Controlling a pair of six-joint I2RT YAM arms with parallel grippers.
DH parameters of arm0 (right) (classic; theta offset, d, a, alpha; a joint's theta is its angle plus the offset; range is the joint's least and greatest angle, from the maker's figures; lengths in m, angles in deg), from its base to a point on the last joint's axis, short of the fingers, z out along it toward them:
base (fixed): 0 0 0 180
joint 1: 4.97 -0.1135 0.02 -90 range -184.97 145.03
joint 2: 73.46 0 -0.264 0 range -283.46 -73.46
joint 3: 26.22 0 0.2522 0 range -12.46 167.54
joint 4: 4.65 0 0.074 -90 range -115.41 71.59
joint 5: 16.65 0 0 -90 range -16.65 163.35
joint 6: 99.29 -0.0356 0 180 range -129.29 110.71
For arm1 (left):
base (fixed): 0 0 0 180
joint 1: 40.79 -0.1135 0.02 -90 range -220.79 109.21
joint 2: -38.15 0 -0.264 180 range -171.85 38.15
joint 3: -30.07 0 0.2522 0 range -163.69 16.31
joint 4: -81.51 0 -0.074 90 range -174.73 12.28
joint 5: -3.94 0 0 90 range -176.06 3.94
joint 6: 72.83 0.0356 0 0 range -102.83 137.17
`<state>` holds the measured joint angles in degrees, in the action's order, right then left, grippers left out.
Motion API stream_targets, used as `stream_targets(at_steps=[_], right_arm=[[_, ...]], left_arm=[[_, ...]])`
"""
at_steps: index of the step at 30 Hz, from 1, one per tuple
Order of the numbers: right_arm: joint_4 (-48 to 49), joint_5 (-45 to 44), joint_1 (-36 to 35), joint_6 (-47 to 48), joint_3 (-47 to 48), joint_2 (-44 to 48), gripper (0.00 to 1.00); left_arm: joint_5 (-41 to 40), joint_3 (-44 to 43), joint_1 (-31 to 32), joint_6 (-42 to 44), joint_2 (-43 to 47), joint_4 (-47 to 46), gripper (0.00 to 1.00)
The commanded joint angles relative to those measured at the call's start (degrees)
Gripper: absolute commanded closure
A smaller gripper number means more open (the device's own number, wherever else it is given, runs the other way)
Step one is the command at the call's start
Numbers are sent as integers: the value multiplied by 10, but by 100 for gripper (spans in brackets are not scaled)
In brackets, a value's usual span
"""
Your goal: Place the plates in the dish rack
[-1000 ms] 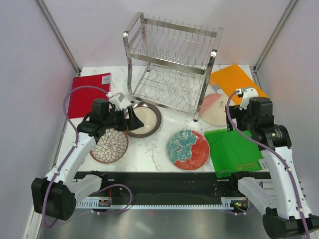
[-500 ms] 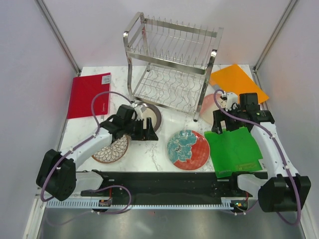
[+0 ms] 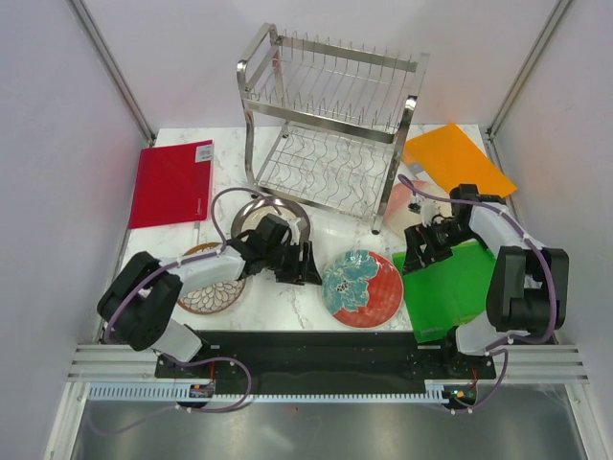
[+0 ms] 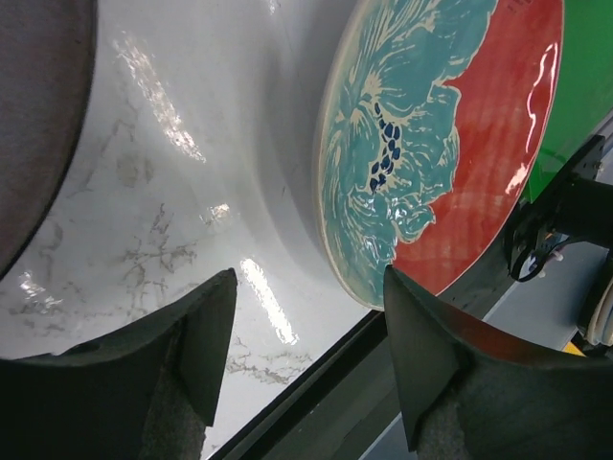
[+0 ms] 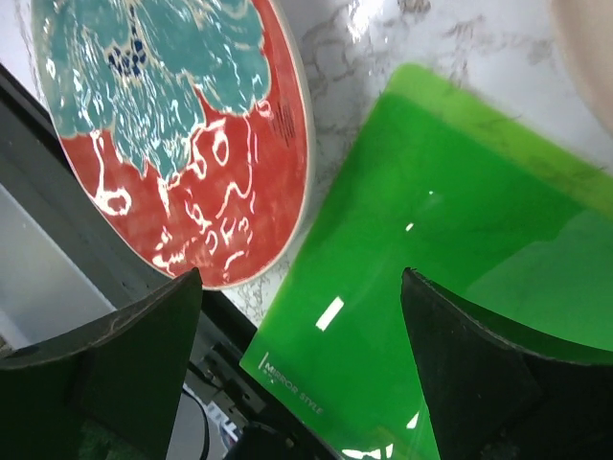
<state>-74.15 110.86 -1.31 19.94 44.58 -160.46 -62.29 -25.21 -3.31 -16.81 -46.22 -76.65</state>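
Both of my arms have sunk low and swung inward since a second ago; my left claw (image 3: 305, 265) is down by the surface (image 3: 225, 144), its jaws apart with only bare marble between them, just beside the left rim of the red plate (image 3: 361, 287); that plate lies flat near the middle of the near edge. My right claw (image 3: 419, 251) stands wide open and holds nothing, over the green board (image 3: 460, 287) just right of the same plate. The brown plate (image 3: 215, 292) lies partly under my left arm; the metal plate (image 3: 283, 213) and the pink-and-cream plate (image 3: 395, 209) lie by the feet of the dish rack (image 3: 330, 125), which stands at the far edge.
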Motion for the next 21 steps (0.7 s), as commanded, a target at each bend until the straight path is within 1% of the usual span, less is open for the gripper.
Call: stream_targets(at_steps=[1,2,5,7,8,10,13,16,19,20,21], right_arm=[[-61,29,23,100,38,-32,10],[-64,31,25,104,39,-43,10],[-64,36,26,99,40,-49,10],[-66,42,26,95,42,-55,10],[-66,50,26,94,41,-57,10],[-70,52,25,98,40,-69,10],[-77,52,25,103,43,-90,10],[-84,55,25,108,48,-107,9],[-89,55,25,108,52,-120,10],[-89,55,25,108,53,-121,9],[-89,55,24,108,54,-124,9]], left_arm=[[-9,2,22,-35,-39,-69,34],[-10,-6,23,-36,-45,-72,40],[-12,-15,23,-50,-70,-77,46],[-12,-19,24,-56,-86,-77,48],[-5,-21,25,-60,-90,-96,50],[4,-24,29,-64,-105,-118,53],[21,-35,38,-72,-128,-143,54],[44,-48,46,-70,-142,-163,58],[77,-52,47,-66,-158,-194,72],[87,-52,47,-63,-159,-201,89],[93,-51,47,-59,-158,-207,98]])
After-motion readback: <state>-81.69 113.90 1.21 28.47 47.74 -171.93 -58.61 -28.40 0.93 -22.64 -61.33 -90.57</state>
